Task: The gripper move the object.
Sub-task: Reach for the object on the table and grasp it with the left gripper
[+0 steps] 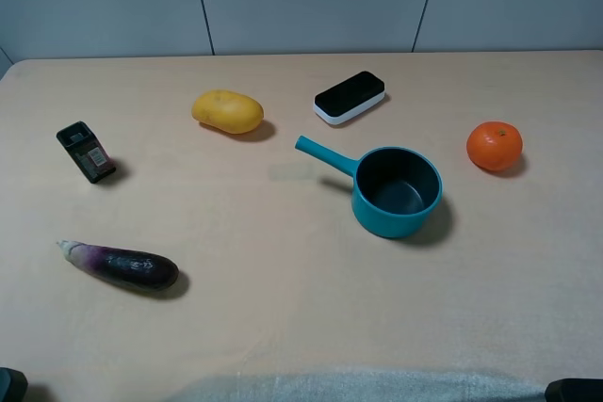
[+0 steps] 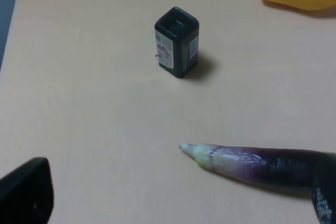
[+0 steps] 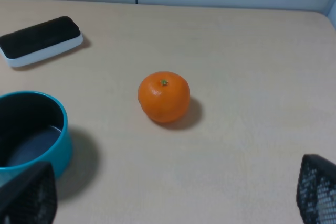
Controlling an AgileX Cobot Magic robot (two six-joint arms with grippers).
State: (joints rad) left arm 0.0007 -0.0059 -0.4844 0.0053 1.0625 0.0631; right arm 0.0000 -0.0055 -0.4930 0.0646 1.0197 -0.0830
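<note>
The object, a small black box (image 1: 86,152) with a reddish-white label, lies on the tan table at the left. In the left wrist view it (image 2: 177,41) stands ahead of my left gripper (image 2: 176,198), well apart from it. The left gripper is open and empty, with its dark fingers (image 2: 26,195) at the frame's lower corners. My right gripper (image 3: 173,195) is also open and empty, short of the orange. In the exterior high view only dark tips of both arms show at the near edge (image 1: 9,385).
A purple eggplant (image 1: 121,265) lies near the left gripper, between it and the box. A yellow fruit (image 1: 227,111), a black-and-white flat device (image 1: 350,96), a teal saucepan (image 1: 396,190) and an orange (image 1: 494,145) sit across the table.
</note>
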